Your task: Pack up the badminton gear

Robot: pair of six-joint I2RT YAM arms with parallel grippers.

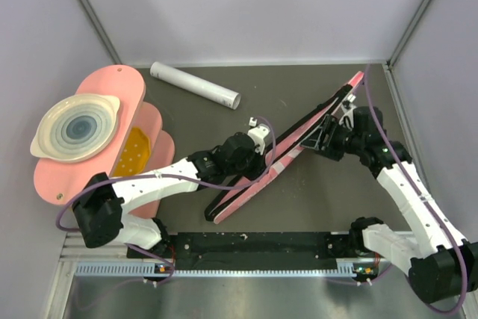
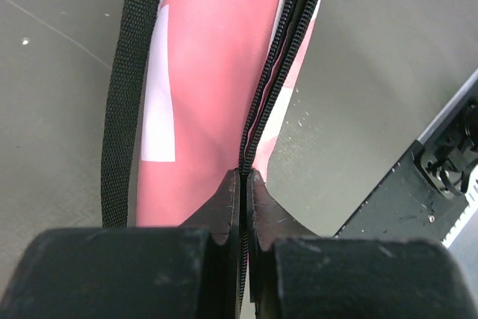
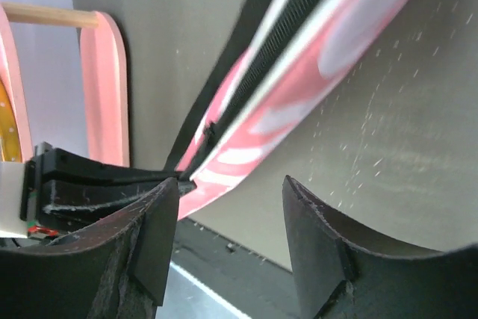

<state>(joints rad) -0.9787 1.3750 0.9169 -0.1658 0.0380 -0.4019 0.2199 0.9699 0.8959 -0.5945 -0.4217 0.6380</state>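
Zipping the bag point(image 1: 248, 190) shut looks like the step in hand. The left claw point(image 2: 243, 178) is pinched together on the bag's zip point(image 2: 278, 65) edge, about midway along. The right claw point(image 3: 228, 207) stands apart near the upper end, gripping nothing. Next, the right would likely need to grip the bag before the left lets go. Pink with white patches and a black strap point(image 2: 123, 110), the bag stands on edge, slanting across the worktop point(image 1: 314, 199). The tube point(image 1: 194, 84) lies loose behind it.
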